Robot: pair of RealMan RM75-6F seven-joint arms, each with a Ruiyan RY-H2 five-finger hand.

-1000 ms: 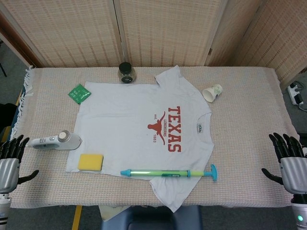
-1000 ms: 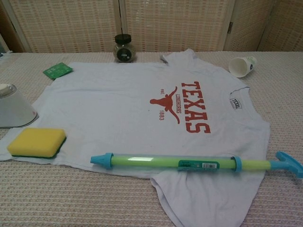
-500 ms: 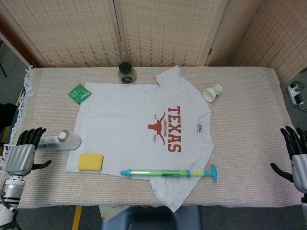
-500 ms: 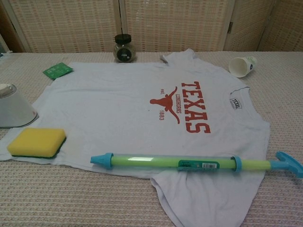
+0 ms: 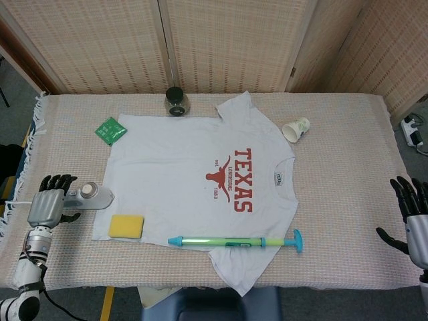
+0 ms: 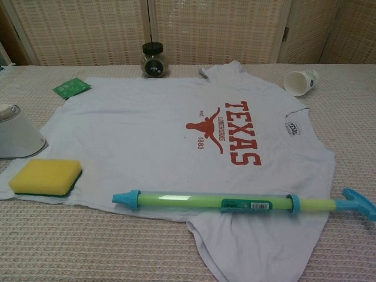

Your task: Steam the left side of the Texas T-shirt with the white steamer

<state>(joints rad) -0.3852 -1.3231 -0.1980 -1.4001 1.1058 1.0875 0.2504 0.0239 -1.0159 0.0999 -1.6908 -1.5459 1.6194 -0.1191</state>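
Note:
The white Texas T-shirt (image 5: 194,180) lies flat mid-table, its collar toward the right; the chest view shows it too (image 6: 147,129). The white steamer (image 5: 92,196) lies off the shirt's left hem, and its head shows at the left edge of the chest view (image 6: 17,134). My left hand (image 5: 48,204) lies over the steamer's handle with fingers spread, hiding the handle; no closed grip shows. My right hand (image 5: 414,215) hovers open at the table's far right edge, holding nothing. Neither hand shows in the chest view.
A yellow sponge (image 5: 126,226) sits on the shirt's near left corner. A green and blue pump tube (image 5: 234,241) lies across the shirt's near edge. A dark-lidded jar (image 5: 176,101), a green packet (image 5: 110,130) and a tipped paper cup (image 5: 295,128) lie along the far side.
My left hand has moved down and right from the table's near left edge onto the steamer's handle. My right hand has drifted slightly right and higher. The objects have not moved.

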